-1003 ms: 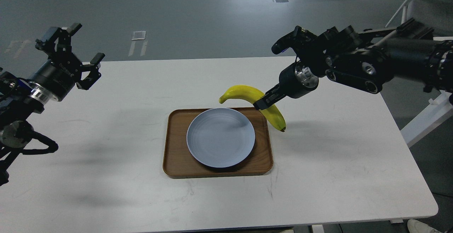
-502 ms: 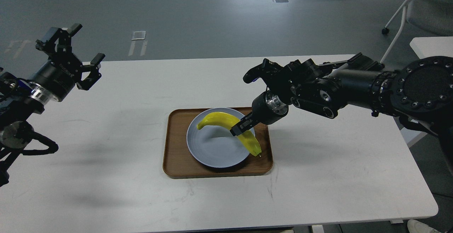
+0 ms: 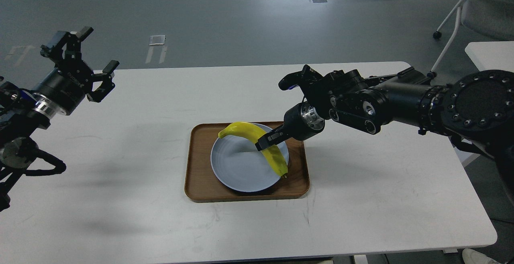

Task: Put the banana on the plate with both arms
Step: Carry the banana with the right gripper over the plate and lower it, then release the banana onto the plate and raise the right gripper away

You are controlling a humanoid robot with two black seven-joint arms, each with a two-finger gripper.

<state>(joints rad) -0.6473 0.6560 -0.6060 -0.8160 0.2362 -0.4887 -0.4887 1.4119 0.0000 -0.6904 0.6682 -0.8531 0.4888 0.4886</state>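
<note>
From the head view, the right end effector (image 3: 266,141) is clenched on the banana (image 3: 257,143) near the middle of its curve, a grip that leaves both ends of the fruit free. The banana hangs across the plate (image 3: 237,165), its greenish stem end reaching toward the plate's far rim and its dark tip pointing down near the plate's near right rim; whether the tip already touches the plate I cannot tell. The plate sits inside the wooden tray (image 3: 198,175), which rests mid-tabletop (image 3: 361,200) and gives the plate a steady base. The left end effector (image 3: 80,65) hovers well apart at the left with its fingers spread and empty, apparently kept clear so the right arm can lower the fruit unhindered
</note>
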